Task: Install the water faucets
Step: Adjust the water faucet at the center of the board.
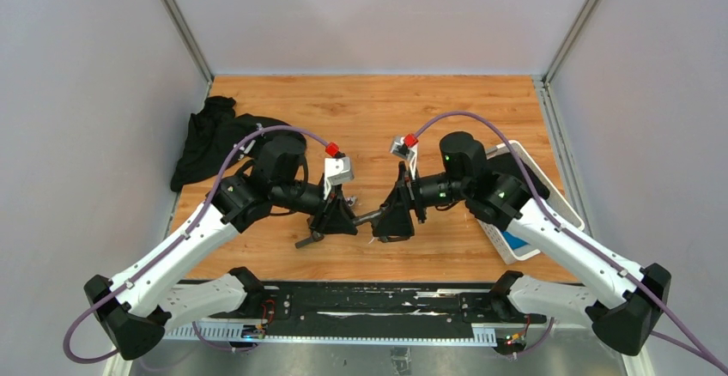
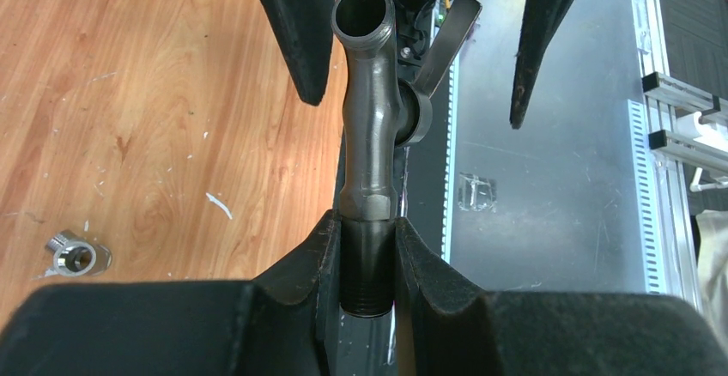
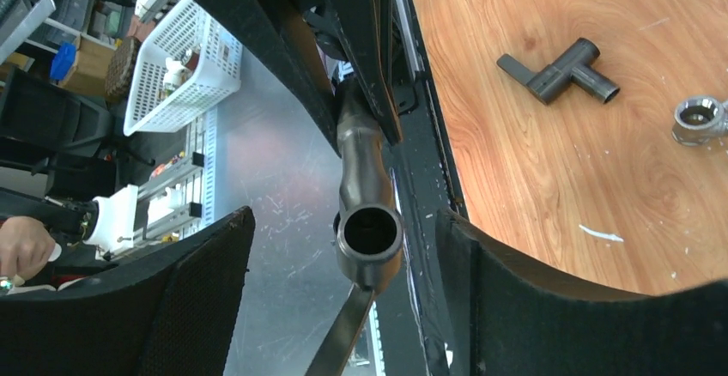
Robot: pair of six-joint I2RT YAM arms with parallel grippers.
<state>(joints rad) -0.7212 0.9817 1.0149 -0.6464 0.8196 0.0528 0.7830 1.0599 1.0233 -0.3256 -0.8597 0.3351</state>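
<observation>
One faucet (image 2: 369,136) near the table's (image 1: 386,110) front edge: left gripper (image 2: 367,226) clamps it, right gripper (image 3: 345,221) gapes around it.

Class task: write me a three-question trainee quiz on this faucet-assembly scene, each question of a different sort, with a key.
1. True or false: the left hand is shut on the threaded end of the faucet.
2. The right hand is: A) open, with a finger on either side of the faucet's open mouth; B) shut on the faucet's lever; C) shut with nothing in it.
3. Fill in: the T-shaped fitting lies loose on the ___ table.
Key: 1 true; 2 A; 3 wooden.
</observation>
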